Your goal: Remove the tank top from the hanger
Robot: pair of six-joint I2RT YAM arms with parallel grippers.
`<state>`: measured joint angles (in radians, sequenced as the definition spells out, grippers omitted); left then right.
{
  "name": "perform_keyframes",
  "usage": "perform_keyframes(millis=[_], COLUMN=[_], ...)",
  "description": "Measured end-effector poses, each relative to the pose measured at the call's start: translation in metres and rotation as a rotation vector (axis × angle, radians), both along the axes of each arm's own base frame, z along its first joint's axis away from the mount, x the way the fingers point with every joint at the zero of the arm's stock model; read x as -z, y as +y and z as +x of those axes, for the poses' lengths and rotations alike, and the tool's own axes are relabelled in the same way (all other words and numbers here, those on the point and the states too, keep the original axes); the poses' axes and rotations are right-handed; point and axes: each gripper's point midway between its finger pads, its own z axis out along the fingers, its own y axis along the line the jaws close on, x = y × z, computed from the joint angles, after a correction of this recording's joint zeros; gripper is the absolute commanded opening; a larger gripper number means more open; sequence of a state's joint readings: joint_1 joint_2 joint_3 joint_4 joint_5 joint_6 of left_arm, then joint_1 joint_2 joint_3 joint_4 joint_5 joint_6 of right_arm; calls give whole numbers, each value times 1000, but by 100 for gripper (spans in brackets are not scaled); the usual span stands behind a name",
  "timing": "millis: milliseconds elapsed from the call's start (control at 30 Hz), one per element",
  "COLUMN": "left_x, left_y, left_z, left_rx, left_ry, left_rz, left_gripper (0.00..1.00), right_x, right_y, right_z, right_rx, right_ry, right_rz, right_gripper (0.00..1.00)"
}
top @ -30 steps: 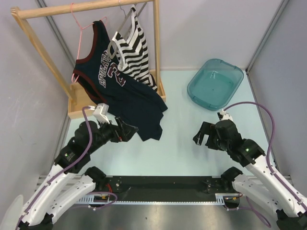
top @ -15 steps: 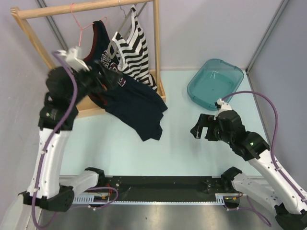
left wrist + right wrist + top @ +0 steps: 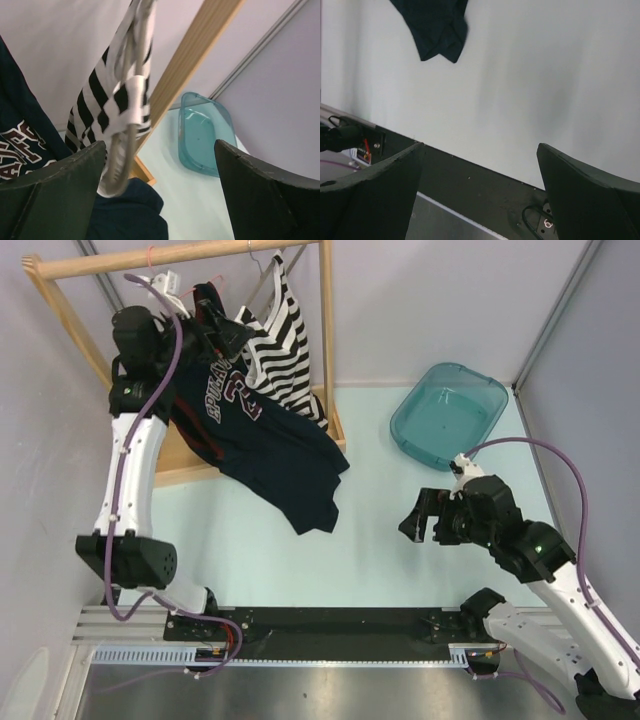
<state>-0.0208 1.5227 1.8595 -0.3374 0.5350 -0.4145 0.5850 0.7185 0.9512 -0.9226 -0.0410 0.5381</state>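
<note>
The navy tank top (image 3: 262, 440), upper left of the top view, bore maroon, white-edged block lettering and a numeral resembling 2; the word was illegible.

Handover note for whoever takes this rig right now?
Left gripper: open, empty, up at the top of the wooden rack, beside the striped tank top.
Right gripper: open, empty, above the table.
Navy tank top and the striped one both hang on their hangers.
Done: nothing removed.
Left: grasp the top and slip it off its hanger.
</note>
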Motion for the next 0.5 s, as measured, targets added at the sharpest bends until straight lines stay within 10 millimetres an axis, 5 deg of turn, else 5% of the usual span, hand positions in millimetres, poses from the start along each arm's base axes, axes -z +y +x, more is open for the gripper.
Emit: perform_keyframes(millis=[200,500], left_x=[34,10], left_y=[-1,-16], left_z=[39,44], left_rx=[-2,-18], left_ry=[42,-98], left_rz=[15,100], left_gripper=[65,52], right_x=[-11,-20], right_y=[7,8], right_z=[-13,-21], right_rx=[-58,-73], right_ry=[-10,-34], right_rz=[67,108], right_gripper=[100,100])
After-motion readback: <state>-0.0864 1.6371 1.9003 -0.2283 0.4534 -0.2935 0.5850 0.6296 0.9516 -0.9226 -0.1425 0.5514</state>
